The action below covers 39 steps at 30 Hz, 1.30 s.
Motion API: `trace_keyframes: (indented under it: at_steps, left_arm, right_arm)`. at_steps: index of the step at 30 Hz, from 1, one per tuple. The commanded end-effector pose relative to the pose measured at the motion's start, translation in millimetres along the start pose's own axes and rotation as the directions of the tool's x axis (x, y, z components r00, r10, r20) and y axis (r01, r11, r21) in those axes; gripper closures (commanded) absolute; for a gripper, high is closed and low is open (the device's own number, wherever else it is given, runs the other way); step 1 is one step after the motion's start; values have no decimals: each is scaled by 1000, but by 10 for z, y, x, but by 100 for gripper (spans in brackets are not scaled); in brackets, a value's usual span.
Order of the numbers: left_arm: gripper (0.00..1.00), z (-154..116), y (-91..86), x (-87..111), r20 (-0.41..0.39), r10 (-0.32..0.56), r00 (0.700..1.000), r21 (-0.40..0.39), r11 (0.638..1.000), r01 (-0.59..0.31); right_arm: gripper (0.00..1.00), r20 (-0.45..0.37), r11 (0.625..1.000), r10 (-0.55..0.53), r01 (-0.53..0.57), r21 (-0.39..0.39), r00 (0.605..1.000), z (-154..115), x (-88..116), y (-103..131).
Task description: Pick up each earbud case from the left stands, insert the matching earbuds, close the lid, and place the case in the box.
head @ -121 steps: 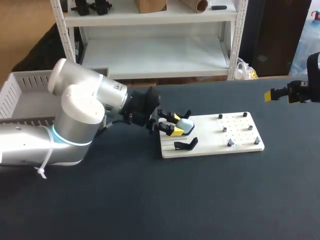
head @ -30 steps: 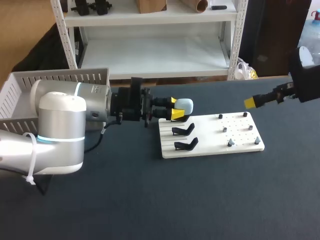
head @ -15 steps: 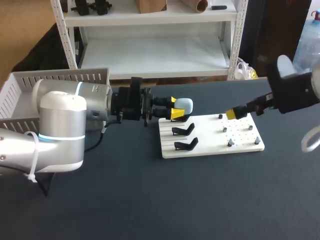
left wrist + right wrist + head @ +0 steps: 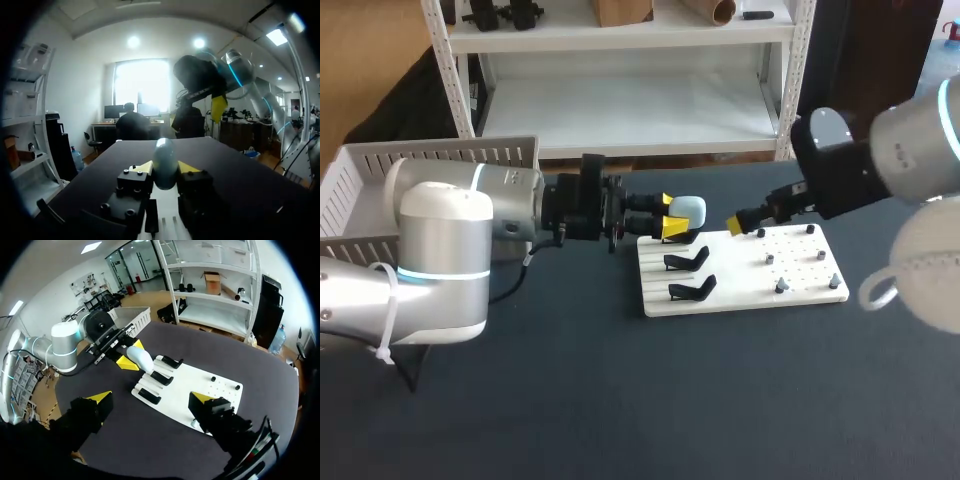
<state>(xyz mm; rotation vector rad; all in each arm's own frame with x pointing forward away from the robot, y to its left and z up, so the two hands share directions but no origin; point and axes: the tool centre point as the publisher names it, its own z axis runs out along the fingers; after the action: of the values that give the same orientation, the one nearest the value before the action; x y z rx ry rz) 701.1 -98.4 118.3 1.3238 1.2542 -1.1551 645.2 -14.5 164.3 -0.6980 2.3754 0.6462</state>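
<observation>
My left gripper [image 4: 672, 217] is shut on a pale blue earbud case [image 4: 689, 210] and holds it in the air just past the back left corner of the white board [image 4: 740, 292]. In the left wrist view the case [image 4: 164, 159] stands upright between the yellow fingertips [image 4: 144, 167]. Three black stands [image 4: 687, 261] on the board's left half are bare. Small grey pieces [image 4: 780, 286] sit among the pegs on its right half. My right gripper [image 4: 735, 226] hangs over the board's back edge, right of the case. In the right wrist view it [image 4: 150, 399] is open and empty, high above the board [image 4: 200, 382].
A white slatted basket [image 4: 380, 165] stands at the table's back left, behind my left arm. The dark tabletop [image 4: 700, 400] spreads in front of the board. In the right wrist view the case [image 4: 141, 358] and the stands [image 4: 161, 377] lie beyond the fingers.
My right arm has swung in from the right edge, across to the board's back edge near the case. My left arm has risen with the case in its grip.
</observation>
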Motion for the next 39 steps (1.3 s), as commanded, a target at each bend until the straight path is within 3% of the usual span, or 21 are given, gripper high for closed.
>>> trace_keyframes:
  at_steps: [1, 20, 39]
  left_arm:
    - [100, 2, 14, 9, 2, 0, 1000, 3, 1000, 0]
    - [100, 2, 14, 9, 2, 0, 1000, 3, 1000, 0]
    - [100, 2, 14, 9, 2, 0, 1000, 3, 1000, 0]
  right_arm:
    - [0, -12, 999, 5, -5, 38, 1000, 124, -70, 22]
    - [0, -47, 999, 29, -27, 39, 998, 429, -209, 46]
    - [0, -78, 996, 68, -64, 62, 995, 678, -276, -100]
